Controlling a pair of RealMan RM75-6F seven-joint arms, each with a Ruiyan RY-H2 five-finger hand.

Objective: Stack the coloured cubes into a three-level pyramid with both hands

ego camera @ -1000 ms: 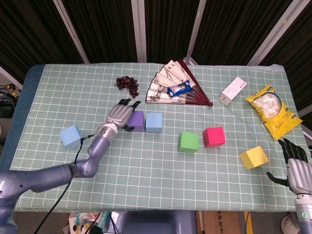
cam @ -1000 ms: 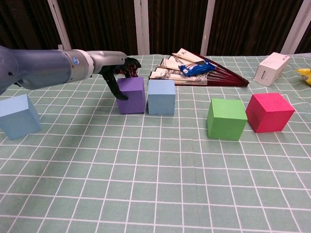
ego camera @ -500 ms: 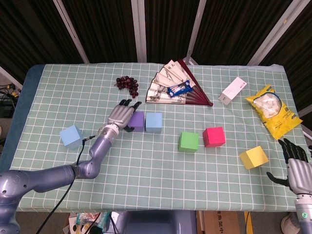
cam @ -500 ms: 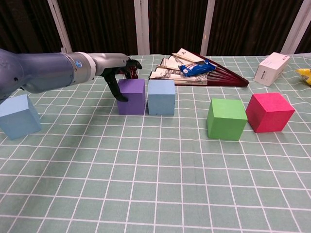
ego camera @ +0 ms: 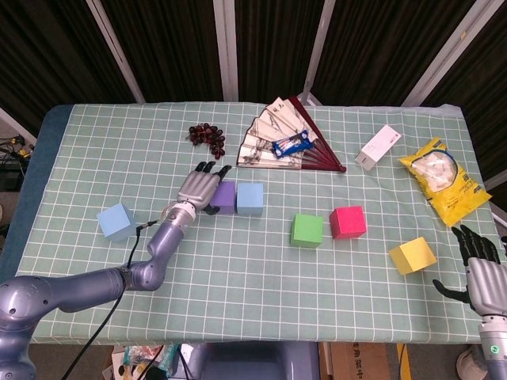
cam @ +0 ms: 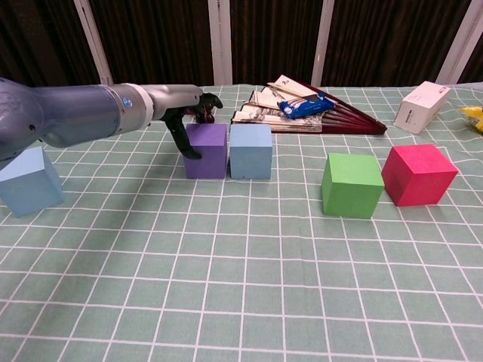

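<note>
The left hand [ego camera: 200, 188] rests against the left face of the purple foam cube [cam: 206, 150], fingers draped over its far top edge and thumb on the near-left side; whether this is a firm grasp or only contact cannot be told. Compared with one second earlier, the purple cube has been nudged slightly rightward and now sits a narrow gap away from the pale-blue foam cube [cam: 250, 151]. Judgement: a base row is being formed by pushing, and no cube has yet been stacked.

The second pale-blue cube [ego camera: 116, 222] stands near the table's left edge, well apart from the pair. The green cube [ego camera: 307, 230] and the red cube [ego camera: 348, 222] sit side by side right of centre, apart from the pair. The yellow cube [ego camera: 413, 256] lies near the right edge, close to the right hand [ego camera: 481, 273], which hangs beyond the front-right corner, released, fingers spread.

Open room lies between the pale-blue cube and the green cube and along the front edge. The paper folding fan [ego camera: 283, 142] and the dark grape bunch [ego camera: 207, 136] crowd the back.
</note>
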